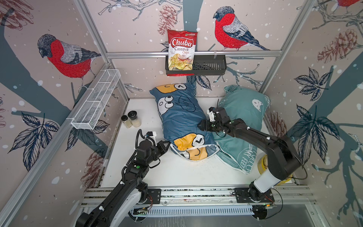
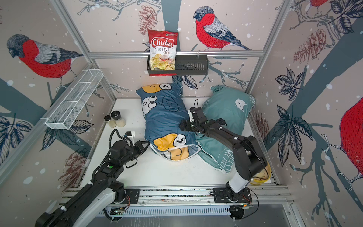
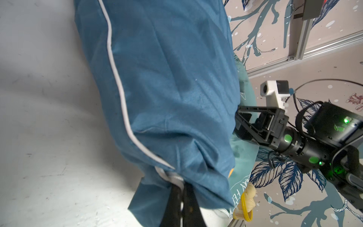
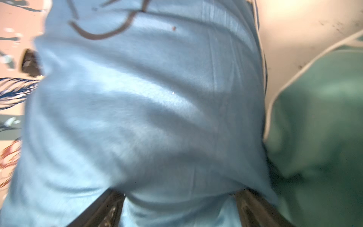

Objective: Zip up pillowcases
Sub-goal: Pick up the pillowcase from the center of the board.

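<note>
Fingers (image 3: 172,204) of the left gripper (image 3: 181,188) are seen pressed together on the near corner of the blue pillowcase (image 1: 180,118), where its white zipper edge (image 3: 117,78) ends. The right gripper (image 4: 179,193) is spread wide, its fingers set against the pillow's side at mid-length, and blue fabric is seen bulging between them. The blue pillowcase is laid lengthwise down the middle of the white table (image 1: 176,173), its far end propped against the back wall. The teal pillowcase (image 1: 243,106) is laid just beside it on the right, touching it, and is partly covered by the right arm. Near the table's left edge two small jars (image 1: 131,119) are stood side by side, apart from the pillows.
</note>
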Tool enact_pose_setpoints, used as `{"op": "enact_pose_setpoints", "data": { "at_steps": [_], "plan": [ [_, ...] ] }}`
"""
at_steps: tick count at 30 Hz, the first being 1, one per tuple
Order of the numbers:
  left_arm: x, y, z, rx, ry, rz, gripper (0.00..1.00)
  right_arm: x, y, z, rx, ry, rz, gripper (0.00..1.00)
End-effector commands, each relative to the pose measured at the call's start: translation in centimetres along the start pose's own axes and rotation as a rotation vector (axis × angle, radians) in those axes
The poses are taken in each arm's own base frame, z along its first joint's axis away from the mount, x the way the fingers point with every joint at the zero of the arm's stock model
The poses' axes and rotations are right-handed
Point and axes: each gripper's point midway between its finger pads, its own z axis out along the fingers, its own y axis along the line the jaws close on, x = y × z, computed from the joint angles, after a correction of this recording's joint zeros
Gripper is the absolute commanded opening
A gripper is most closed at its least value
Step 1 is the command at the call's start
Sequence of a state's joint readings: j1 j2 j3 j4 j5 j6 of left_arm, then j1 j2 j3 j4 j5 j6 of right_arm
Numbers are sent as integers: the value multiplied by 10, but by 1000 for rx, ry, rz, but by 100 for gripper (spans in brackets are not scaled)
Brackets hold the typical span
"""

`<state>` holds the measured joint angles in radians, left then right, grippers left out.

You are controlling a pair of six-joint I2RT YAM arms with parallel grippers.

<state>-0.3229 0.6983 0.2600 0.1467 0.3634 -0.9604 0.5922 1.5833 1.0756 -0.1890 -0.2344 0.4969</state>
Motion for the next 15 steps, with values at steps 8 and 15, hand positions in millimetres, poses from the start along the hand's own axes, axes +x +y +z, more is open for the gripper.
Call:
{"op": "enact_pose_setpoints", "data": {
  "at_steps": [8,15],
  "plan": [
    [11,0,-19,29,-25,51,0,50,127,-29,-329,55,-124,76],
    [8,-11,-25,50,-29,90,0,65,201,-1,-489,137,-215,48]
  ]
}}
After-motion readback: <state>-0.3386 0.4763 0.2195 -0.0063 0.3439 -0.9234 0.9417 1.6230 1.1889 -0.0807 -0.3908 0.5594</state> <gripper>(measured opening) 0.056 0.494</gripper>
